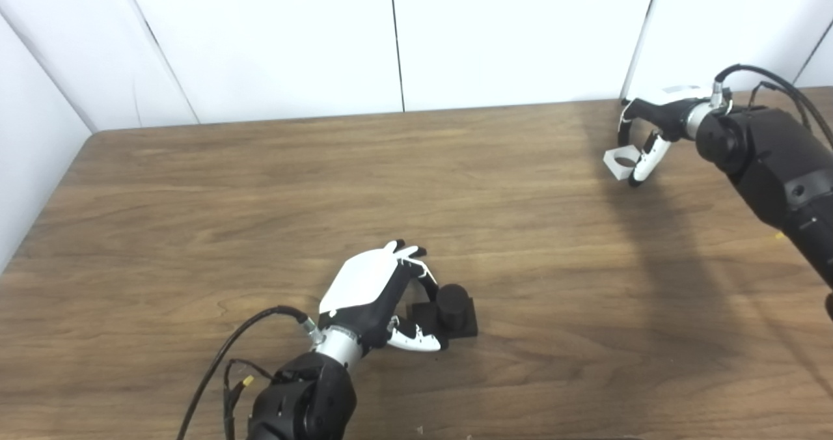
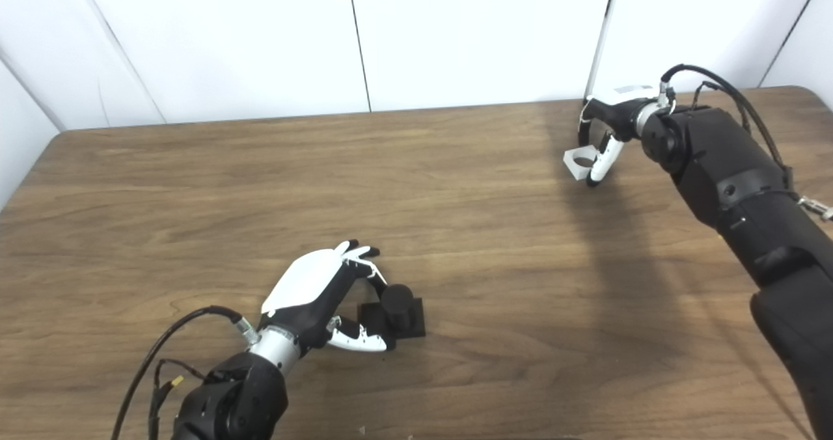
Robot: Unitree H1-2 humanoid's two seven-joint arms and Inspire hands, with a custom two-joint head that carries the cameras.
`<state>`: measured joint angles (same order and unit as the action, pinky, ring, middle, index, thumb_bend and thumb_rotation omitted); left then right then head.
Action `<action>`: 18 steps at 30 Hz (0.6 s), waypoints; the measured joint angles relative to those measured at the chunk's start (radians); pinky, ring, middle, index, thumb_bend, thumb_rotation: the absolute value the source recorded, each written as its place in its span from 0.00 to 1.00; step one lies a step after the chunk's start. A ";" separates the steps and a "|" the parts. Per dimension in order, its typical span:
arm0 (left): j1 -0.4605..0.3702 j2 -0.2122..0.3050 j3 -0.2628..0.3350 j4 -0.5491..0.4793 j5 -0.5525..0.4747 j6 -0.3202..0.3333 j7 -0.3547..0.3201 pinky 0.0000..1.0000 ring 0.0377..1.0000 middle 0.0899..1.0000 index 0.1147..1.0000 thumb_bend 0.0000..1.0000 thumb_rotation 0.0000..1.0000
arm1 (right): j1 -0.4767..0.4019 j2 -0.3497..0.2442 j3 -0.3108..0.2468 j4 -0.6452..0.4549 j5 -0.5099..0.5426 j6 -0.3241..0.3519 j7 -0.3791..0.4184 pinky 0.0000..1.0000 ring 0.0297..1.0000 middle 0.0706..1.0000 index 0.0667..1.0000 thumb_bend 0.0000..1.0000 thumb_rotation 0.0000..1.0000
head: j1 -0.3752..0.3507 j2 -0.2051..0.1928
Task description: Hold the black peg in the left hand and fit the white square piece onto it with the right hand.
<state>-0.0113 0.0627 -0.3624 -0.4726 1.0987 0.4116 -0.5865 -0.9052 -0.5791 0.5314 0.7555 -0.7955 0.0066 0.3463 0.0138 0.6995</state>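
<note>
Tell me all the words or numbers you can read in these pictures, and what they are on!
There are none to read. The black peg, the white square piece, the left hand, the right hand and the wooden table show no words, labels or numbers. A faint grey patch on top of the right hand is too blurred to tell whether it is writing.

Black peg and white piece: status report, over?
Left robot hand around black peg, on table. Right robot hand closing around white square piece. Far apart; path clear.
</note>
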 measured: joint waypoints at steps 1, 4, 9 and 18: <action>0.000 0.000 0.000 0.000 0.000 0.000 0.000 0.99 1.00 0.92 0.42 0.52 0.06 | 0.000 0.000 0.000 0.000 0.000 -0.006 0.000 1.00 1.00 0.95 0.47 0.58 0.15 | 0.000 -0.002; 0.000 0.000 0.000 0.000 0.000 0.000 0.000 0.99 1.00 0.92 0.42 0.52 0.06 | -0.001 0.000 0.002 0.000 0.000 -0.025 0.000 1.00 1.00 0.94 0.46 0.53 0.15 | 0.000 0.000; 0.000 -0.002 0.000 0.000 0.000 0.000 0.001 0.99 1.00 0.93 0.42 0.52 0.06 | -0.003 0.000 0.003 0.006 -0.001 -0.045 -0.003 1.00 1.00 0.93 0.45 0.52 0.15 | 0.002 -0.003; -0.001 -0.005 0.001 0.001 0.001 0.001 0.001 0.99 1.00 0.92 0.42 0.52 0.06 | -0.005 0.000 0.003 0.016 -0.001 -0.062 -0.014 1.00 1.00 0.93 0.45 0.52 0.14 | 0.005 -0.005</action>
<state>-0.0121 0.0576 -0.3617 -0.4718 1.0995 0.4123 -0.5853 -0.9103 -0.5795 0.5342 0.7715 -0.7965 -0.0557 0.3322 0.0184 0.6949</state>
